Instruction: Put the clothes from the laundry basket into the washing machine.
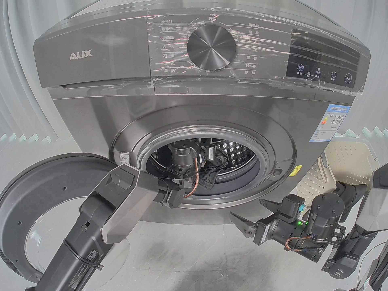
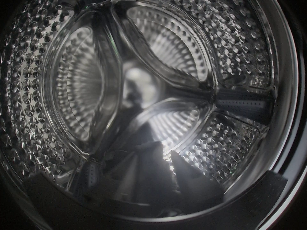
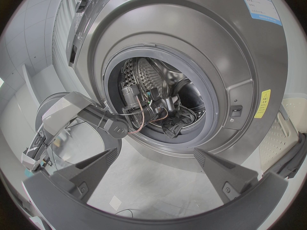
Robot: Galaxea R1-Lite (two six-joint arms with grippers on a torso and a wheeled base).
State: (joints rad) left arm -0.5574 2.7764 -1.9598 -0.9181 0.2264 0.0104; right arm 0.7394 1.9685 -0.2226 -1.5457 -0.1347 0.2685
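The grey washing machine stands with its round door swung open to the left. My left arm reaches through the opening, and my left gripper is inside the steel drum, letting go of a black garment that hangs down over the door seal. Low in front of the machine, to the right of the opening, my right gripper is open with nothing in it. The cream laundry basket stands at the right, with dark clothing draped on its rim.
The open door takes up the floor space at the left, beside my left arm. Bare pale floor lies in front of the machine. The control panel and dial sit on top, covered in plastic film.
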